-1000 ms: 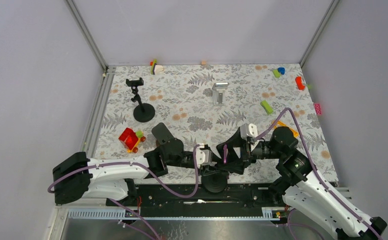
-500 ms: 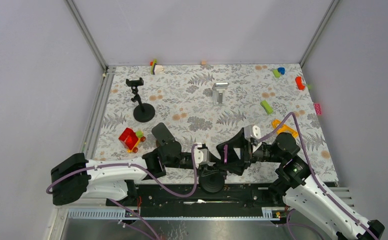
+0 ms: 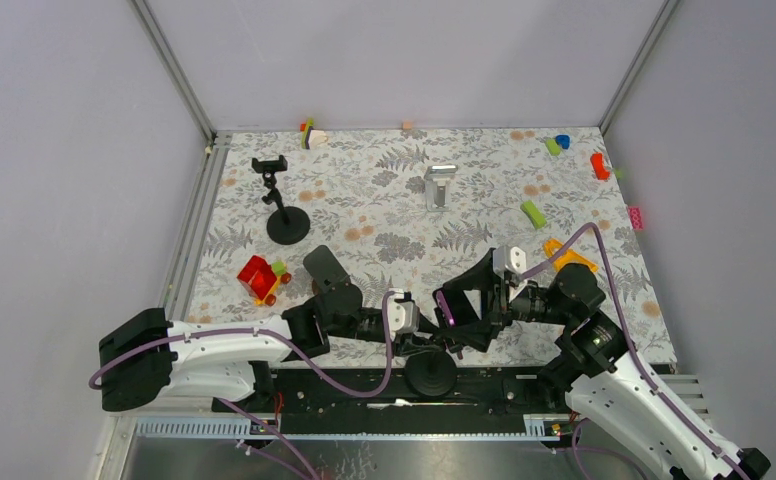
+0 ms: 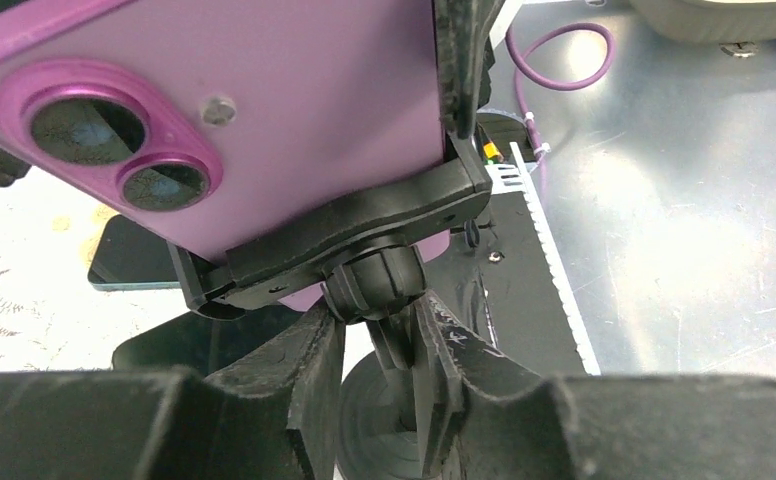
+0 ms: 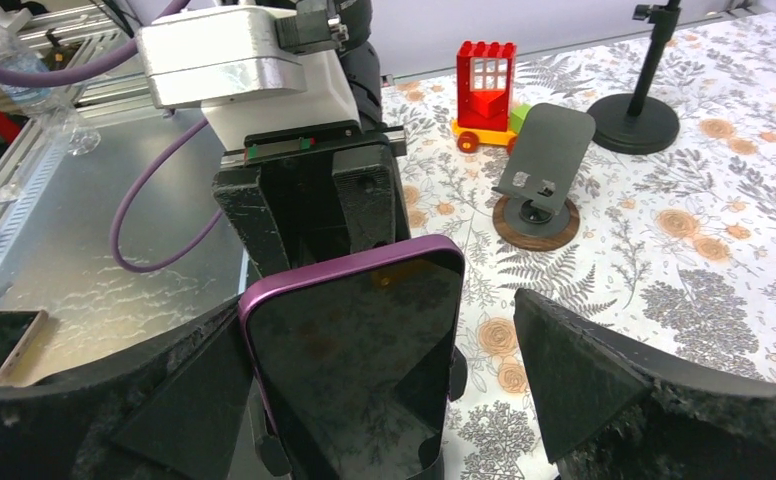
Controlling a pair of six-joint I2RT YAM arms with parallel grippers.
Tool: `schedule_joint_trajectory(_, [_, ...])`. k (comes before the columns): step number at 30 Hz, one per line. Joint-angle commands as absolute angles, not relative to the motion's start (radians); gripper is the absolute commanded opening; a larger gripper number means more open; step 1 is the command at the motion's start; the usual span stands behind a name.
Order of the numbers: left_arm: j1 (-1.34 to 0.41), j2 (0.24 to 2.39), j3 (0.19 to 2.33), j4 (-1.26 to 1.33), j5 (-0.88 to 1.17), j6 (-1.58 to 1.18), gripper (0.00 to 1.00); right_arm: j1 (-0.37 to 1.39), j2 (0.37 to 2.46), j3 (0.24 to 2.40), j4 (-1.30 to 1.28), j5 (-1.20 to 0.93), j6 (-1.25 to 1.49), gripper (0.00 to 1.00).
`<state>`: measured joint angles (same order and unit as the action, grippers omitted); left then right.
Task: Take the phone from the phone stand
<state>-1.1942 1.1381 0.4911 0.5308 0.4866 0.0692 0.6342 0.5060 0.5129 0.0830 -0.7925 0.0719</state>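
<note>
Phone (image 3: 445, 305) at the near edge of the table (image 3: 384, 200), purple case, standing upright in the clamp (image 4: 364, 225) of the phone stand (image 3: 431, 372), between the two arms. Not out yet. In the left wrist view the black clamp bar lies across the phone's back, below the two camera lenses, and one clamp arm runs up its side.

Left gripper (image 4: 379, 345): fingers (image 4: 309, 385) closed on the stand's thin neck, just under the ball joint (image 4: 374, 280). Reads as a bracing hold, so the stand neither tips nor follows the phone.

Right gripper (image 5: 379, 335): jaws wide open, one either side of the phone's dark screen, holding nothing.
- The finger on the left of the right wrist view is at or touching the phone's edge; cannot tell which.
- The other finger (image 5: 584, 370) stands apart, with patterned table showing in the gap.

Step in hand, as I judge it: the right arm is lined up for the grasp, but the grasp is not made.

Next move:
- Close squarely on the two long edges, above the clamp arms so the pads do not catch on them.
- Draw the phone up along the clamp's line while the left arm holds the neck firm.

The clamp looks snug. A sideways tug would likely swing the ball joint rather than free the phone.

Elsewhere on the table: a second black stand (image 3: 286, 215) far left and a red toy house (image 3: 259, 275), both well apart from the work.
</note>
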Motion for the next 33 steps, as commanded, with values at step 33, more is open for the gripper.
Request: schedule_joint_trajectory(33, [-1.163,1.143,0.523,0.430,0.672,0.077,0.00,0.612,0.558,0.436,0.139,-0.915,0.057,0.92])
